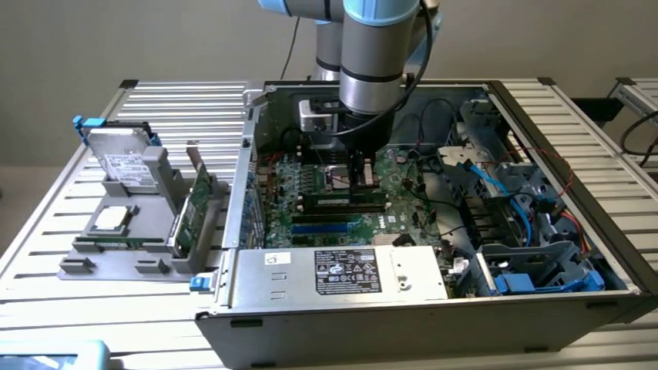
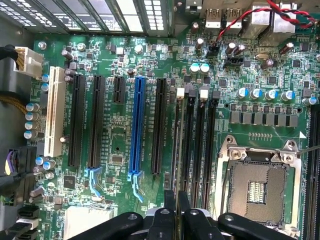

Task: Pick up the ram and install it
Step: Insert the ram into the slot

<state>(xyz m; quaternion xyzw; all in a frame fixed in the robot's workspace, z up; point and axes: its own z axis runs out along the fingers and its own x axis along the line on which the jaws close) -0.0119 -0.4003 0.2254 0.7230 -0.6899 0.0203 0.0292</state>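
Closest to me is the open computer case (image 1: pixel 411 324) lying on the slatted table (image 1: pixel 103 308), its labelled power supply (image 1: pixel 340 271) along the near edge. Just past that lies the green motherboard (image 1: pixel 308 185).

The tool (image 1: pixel 360 185) hangs straight down over the motherboard. Its two fingers (image 2: pixel 170 212) are drawn close together and, as far as I can judge, pinched on the ram (image 1: pixel 344 202) at about its middle.

From the wrist view, the ram (image 2: pixel 176 150) appears edge-on as a thin line running away from the tool (image 2: pixel 176 215). Its long axis lies along the memory slots, over the one nearest the black expansion slot, well clear of the blue slot (image 2: pixel 136 125) and with the bare CPU socket (image 2: pixel 257 185) on the other side. So the ram sits directly beneath the tool and parallel to its slot. I can't tell whether it is seated or just resting on top.

Farther off, toward the exterior view's left, a grey tray (image 1: pixel 113 258) on the table holds a broader green card (image 1: pixel 196 208) and a hard drive (image 1: pixel 123 162).
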